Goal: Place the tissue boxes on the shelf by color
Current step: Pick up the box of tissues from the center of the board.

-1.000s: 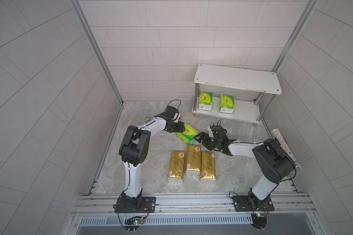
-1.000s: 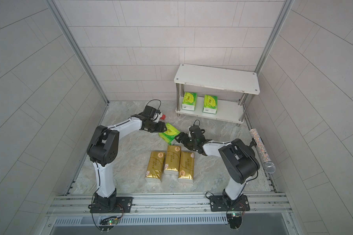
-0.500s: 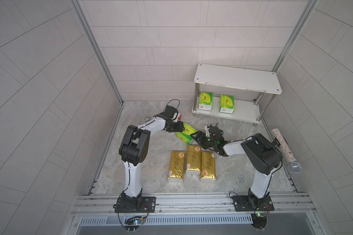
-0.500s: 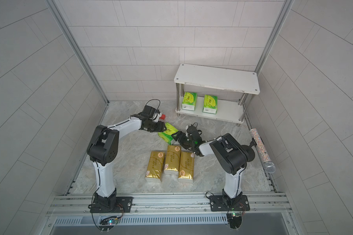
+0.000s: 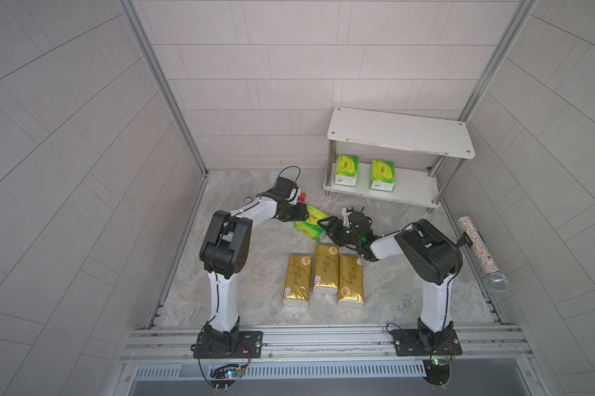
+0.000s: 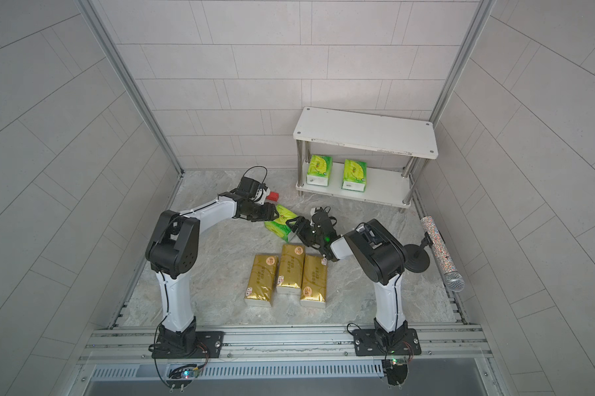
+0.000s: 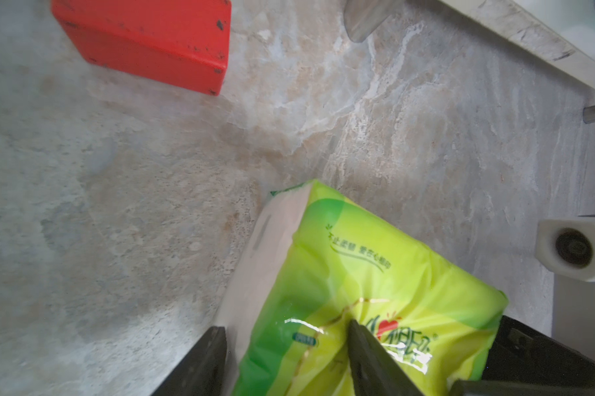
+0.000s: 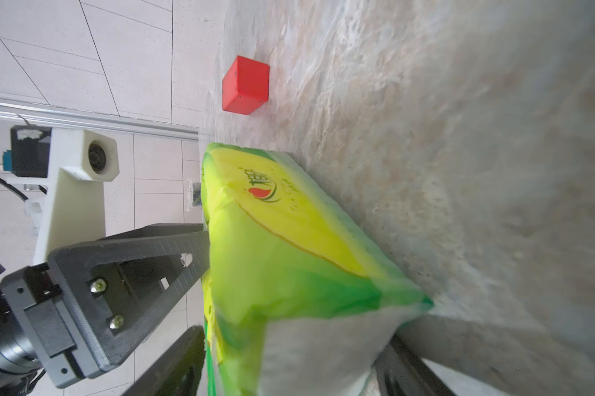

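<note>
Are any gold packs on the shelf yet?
No, all three gold packs lie on the floor in front of the shelf, which holds only two green packs.

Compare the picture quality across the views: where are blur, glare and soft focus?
Left wrist view: glare streaks on the green pack, red block and floor soft. Right wrist view: pack's near end blurred, floor smeared, block sharper. Both top views: even light, sharp, gold packs shiny.

Shelf's [image 5: 413, 188] lower board is free beside two green packs [image 5: 347, 169], between posts [image 5: 446, 181].
</note>
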